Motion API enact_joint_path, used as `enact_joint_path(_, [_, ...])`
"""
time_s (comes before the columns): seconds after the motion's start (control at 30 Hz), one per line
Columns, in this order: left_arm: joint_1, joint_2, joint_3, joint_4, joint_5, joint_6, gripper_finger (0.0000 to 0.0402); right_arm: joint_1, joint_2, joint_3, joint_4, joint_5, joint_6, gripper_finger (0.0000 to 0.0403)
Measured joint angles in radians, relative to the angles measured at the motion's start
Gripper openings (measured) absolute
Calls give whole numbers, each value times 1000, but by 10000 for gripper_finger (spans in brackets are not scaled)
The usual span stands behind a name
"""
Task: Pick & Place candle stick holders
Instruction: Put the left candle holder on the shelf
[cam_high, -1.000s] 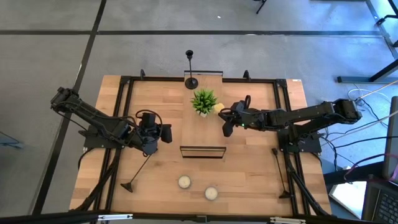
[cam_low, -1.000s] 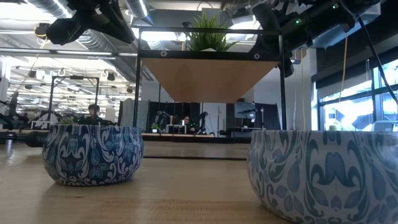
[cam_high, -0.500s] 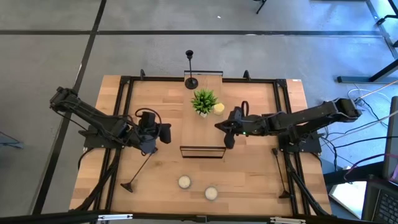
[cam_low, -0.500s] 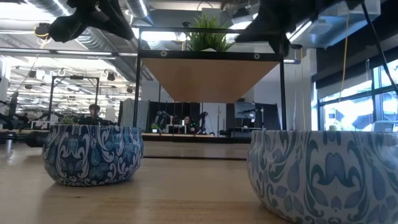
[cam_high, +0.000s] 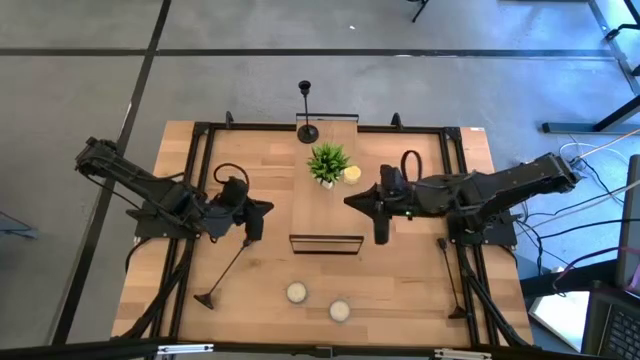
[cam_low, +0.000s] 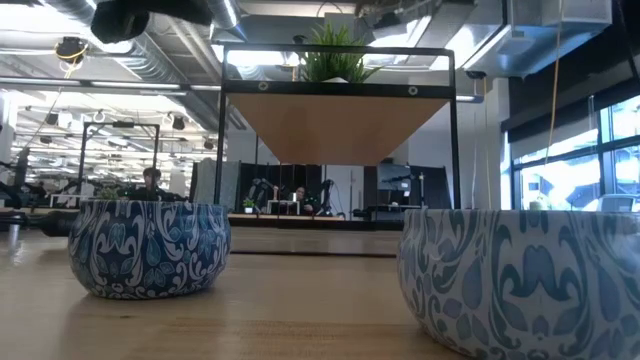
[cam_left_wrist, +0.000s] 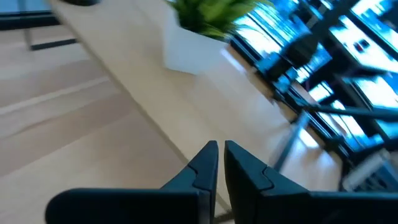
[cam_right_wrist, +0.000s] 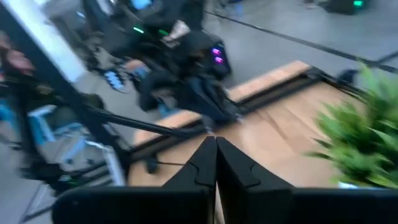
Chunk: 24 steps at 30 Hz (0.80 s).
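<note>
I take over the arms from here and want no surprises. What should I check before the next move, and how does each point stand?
1. Left gripper shut on the slanting candle stick holder: cannot tell.
2. Right gripper shut and empty: ok.
3. Tall candle stick holder upright at the far edge: ok.
4. Third candle stick holder lying near the right edge: ok.
5. Potted plant upright, clear of both grippers: ok.
</note>
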Motion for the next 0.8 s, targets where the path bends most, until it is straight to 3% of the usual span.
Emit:
enact_joint_path(0.13, [-30, 0, 0, 27, 60, 75, 22, 61, 0, 41, 1, 0, 13, 6])
enact_joint_path(0.37, [-113, 14, 0, 77, 180, 72, 22, 157, 0, 45, -22, -8, 122, 6])
enact_joint_path(0.8, [-249, 24, 0, 44, 561, -63, 22, 298, 34, 45, -44, -38, 224, 9])
